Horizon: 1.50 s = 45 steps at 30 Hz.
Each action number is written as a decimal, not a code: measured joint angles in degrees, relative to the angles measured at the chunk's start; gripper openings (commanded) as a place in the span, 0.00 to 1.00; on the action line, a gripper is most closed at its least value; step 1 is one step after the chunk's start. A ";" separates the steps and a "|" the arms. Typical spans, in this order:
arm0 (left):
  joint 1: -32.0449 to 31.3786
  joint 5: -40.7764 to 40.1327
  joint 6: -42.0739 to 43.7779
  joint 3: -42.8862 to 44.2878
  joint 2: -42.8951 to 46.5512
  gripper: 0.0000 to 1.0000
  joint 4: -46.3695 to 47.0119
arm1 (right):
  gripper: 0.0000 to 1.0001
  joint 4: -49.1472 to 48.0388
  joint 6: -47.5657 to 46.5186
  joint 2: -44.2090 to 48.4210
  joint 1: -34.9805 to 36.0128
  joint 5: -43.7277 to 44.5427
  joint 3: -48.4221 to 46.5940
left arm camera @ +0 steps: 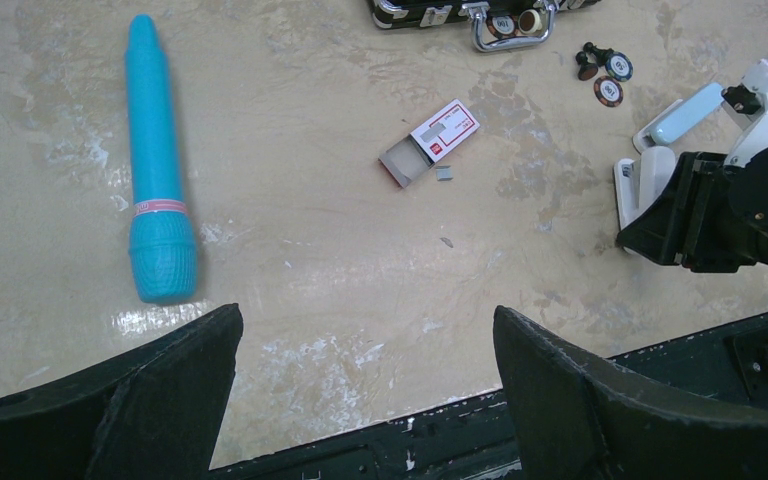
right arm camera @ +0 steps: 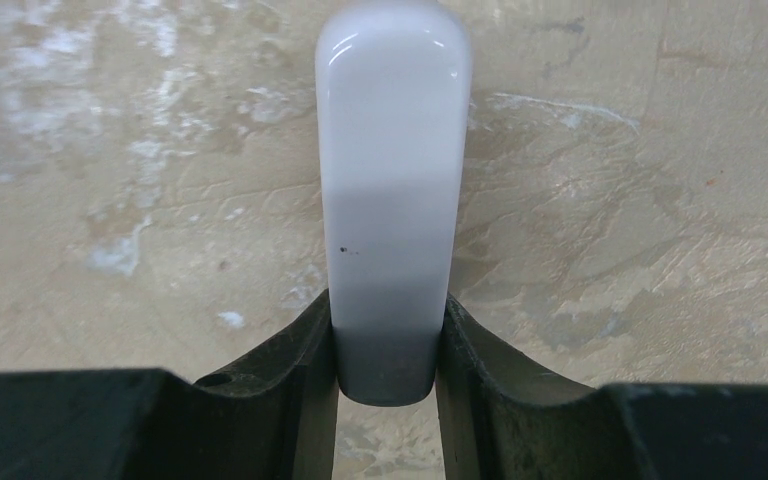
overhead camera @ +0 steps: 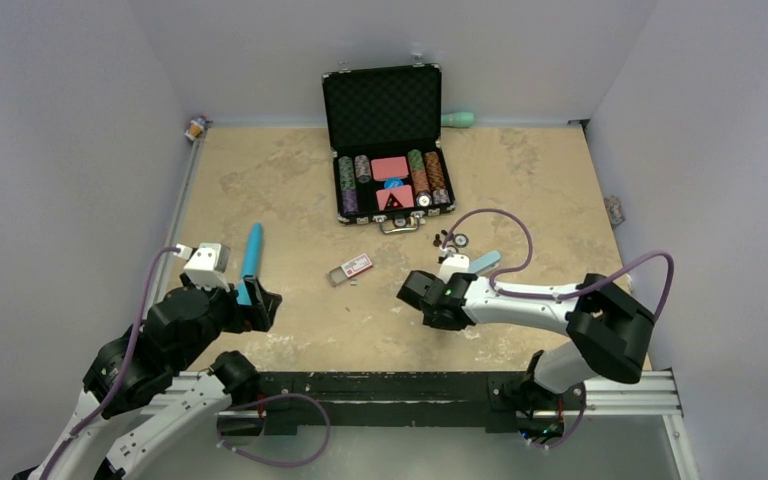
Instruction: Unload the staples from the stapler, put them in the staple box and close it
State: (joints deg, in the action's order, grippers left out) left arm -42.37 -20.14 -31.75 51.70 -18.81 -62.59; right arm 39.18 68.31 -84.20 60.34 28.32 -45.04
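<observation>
The stapler is all white and is at right of centre, beside a separate light blue and white thing. In the left wrist view the light blue thing [left arm camera: 685,110] angles away and the white stapler [left arm camera: 628,190] pokes out beside my right gripper. My right gripper [overhead camera: 407,290] is shut on the white stapler [right arm camera: 392,150], which stands between the fingers [right arm camera: 388,340] low over the table. A small red and white staple box [overhead camera: 352,268] lies open at centre, with loose staples [left arm camera: 444,174] next to it. My left gripper [left arm camera: 365,320] is open and empty near the front left [overhead camera: 260,305].
A blue cylindrical tool [overhead camera: 251,262] lies left of centre, close to my left gripper. An open black poker chip case [overhead camera: 385,110] stands at the back. Loose chips [overhead camera: 455,240] lie near the stapler. A teal bottle [overhead camera: 457,119] is behind the case. A black rail [overhead camera: 410,385] runs along the near edge.
</observation>
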 measured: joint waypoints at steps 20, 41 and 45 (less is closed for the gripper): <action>0.00 0.04 -0.02 -0.09 -1.11 0.99 0.00 | 0.00 -23.32 -20.85 31.67 2.67 -12.50 0.57; 0.20 23.74 1.20 -1.86 3.96 0.98 13.73 | 0.00 -52.48 -27.87 33.77 6.40 -38.86 8.41; 0.24 35.47 0.94 -3.06 5.25 0.99 23.23 | 0.00 -57.46 -27.89 34.75 6.40 -43.47 9.40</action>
State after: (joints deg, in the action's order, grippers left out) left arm -42.13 15.33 -30.81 48.64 -13.56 -39.35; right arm -18.28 40.42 -49.45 66.74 -15.16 -35.64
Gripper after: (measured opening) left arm 0.984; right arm 0.367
